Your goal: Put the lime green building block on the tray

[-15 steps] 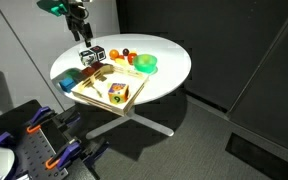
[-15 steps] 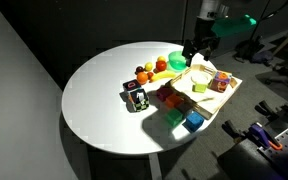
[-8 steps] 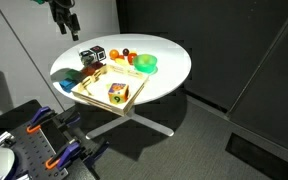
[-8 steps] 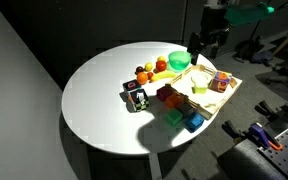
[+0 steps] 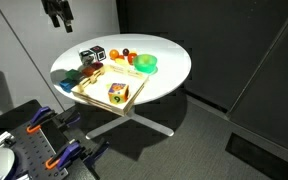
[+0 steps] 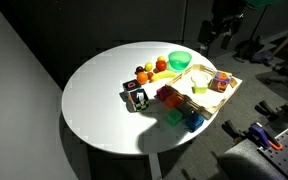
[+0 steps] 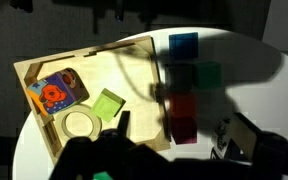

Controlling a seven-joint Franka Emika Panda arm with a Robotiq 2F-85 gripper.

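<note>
one lime green block (image 7: 108, 103) lies flat on the wooden tray (image 7: 134, 65), just beside the tray's round disc (image 7: 80, 124). the gripper (image 5: 60, 16) hangs well above the tray, with the block nearly straight below. its jaws are spread and hold nothing.

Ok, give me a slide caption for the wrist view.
Overhead: lime green block lies on the wooden tray; blue block, dark green block and red block sit beside it.

The gripper (image 5: 59, 18) hangs raised high, pointing downward.
</note>
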